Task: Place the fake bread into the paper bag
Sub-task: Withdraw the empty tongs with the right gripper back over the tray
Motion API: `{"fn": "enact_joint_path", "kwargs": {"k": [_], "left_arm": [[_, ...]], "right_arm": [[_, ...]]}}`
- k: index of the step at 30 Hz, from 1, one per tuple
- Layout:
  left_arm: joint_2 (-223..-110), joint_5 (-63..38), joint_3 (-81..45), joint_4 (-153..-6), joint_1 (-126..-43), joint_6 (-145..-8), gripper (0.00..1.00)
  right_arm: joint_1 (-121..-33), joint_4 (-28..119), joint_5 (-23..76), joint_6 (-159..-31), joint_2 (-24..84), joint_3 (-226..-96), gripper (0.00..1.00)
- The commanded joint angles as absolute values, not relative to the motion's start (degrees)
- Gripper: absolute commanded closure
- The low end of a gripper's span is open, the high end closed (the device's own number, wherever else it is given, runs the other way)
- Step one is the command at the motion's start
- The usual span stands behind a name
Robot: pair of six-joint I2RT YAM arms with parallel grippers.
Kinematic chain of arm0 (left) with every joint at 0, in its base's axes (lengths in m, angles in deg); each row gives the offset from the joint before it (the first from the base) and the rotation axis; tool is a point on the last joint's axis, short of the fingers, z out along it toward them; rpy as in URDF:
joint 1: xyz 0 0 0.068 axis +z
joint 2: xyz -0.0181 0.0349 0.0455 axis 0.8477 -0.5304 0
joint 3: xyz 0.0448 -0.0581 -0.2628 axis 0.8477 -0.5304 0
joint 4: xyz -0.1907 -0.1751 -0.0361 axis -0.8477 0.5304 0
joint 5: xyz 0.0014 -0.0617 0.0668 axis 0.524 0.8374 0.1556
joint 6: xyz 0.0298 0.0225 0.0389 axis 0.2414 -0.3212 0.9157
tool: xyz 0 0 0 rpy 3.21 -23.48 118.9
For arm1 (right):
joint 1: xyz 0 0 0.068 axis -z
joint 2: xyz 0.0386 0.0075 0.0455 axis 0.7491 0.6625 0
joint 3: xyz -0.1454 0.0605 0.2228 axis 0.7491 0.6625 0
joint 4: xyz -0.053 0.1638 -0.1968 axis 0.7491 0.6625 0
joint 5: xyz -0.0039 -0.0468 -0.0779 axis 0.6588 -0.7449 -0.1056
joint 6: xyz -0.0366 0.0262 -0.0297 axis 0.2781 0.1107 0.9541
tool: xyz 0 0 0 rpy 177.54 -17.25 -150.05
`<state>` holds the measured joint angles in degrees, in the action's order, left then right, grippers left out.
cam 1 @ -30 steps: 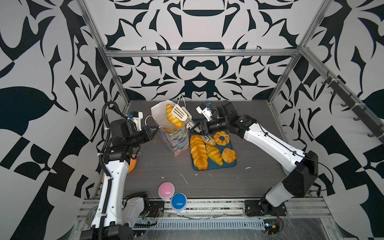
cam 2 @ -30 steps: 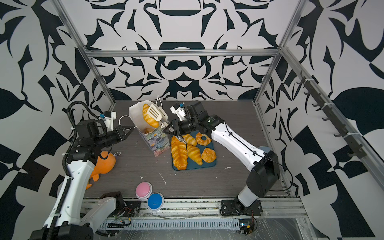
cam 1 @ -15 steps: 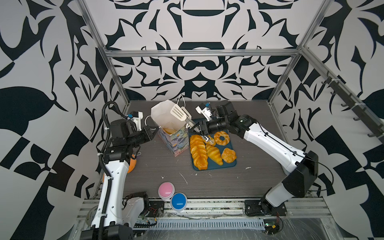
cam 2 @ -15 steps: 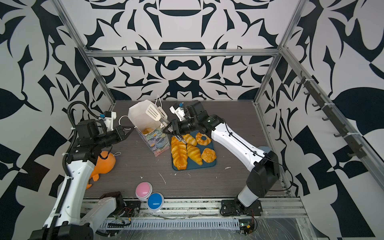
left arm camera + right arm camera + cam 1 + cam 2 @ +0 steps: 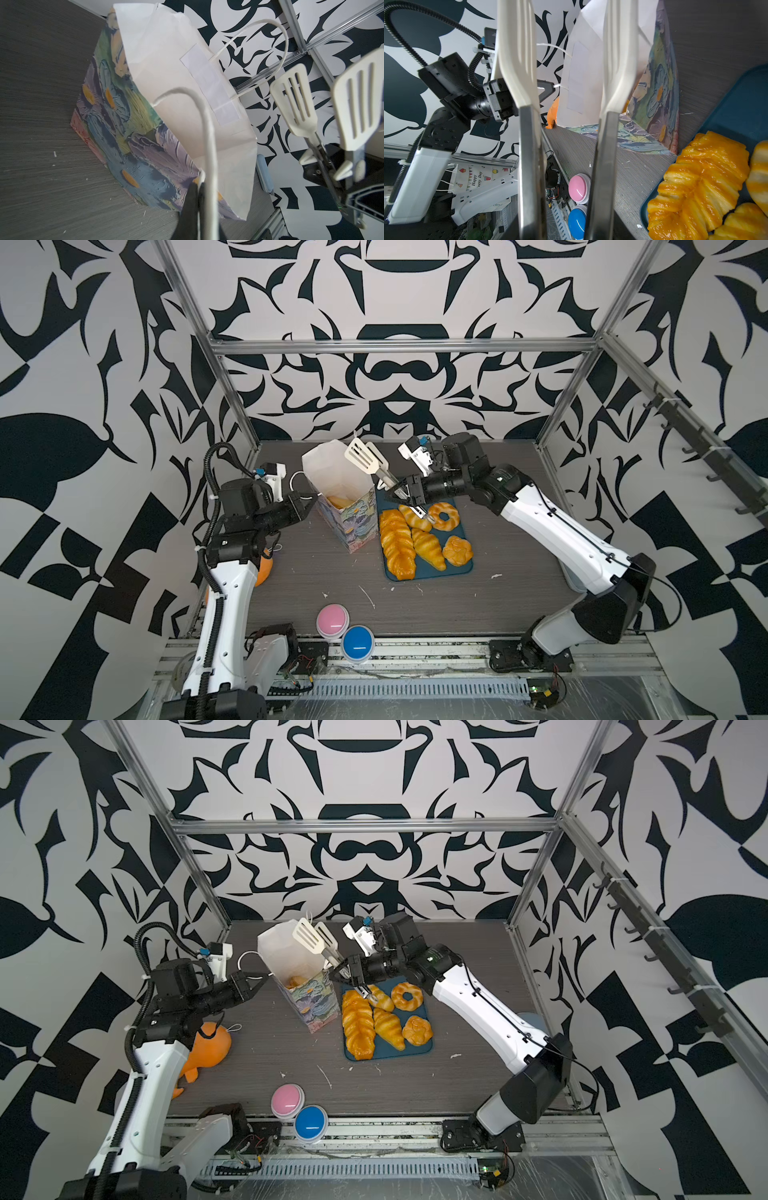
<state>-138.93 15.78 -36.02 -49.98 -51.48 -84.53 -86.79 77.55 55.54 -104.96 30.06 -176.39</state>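
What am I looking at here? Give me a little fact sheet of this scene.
Bag: paper bag standing open, a pastry inside
Tray: blue tray beside it, five pastries on it
Left jaws: shut on the bag's cord handle
Right jaws: gripping tongs, empty, near the bag's top
Also: pink button, blue button, orange toy

My bag is white inside, its outside painted in blue, green and pink strokes with yellow dabs. The bread is glossy golden-orange on a teal tray. My tongs are cream, the counter grey woodgrain.
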Motion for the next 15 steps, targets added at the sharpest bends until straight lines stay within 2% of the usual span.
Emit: {"fn": "enact_joint_path", "kwargs": {"k": [1,15], "left_arm": [[-138.8,16.6,-36.2,-50.6,-51.3,-85.0,1.0],[-138.4,16.4,-36.2,-50.3,-51.3,-85.0,1.0]], "right_arm": [[-86.3,78.0,54.8,-102.2,26.8,-180.0,0.54],[-81.4,81.4,52.8,-101.1,21.1,-178.6,0.55]]}}
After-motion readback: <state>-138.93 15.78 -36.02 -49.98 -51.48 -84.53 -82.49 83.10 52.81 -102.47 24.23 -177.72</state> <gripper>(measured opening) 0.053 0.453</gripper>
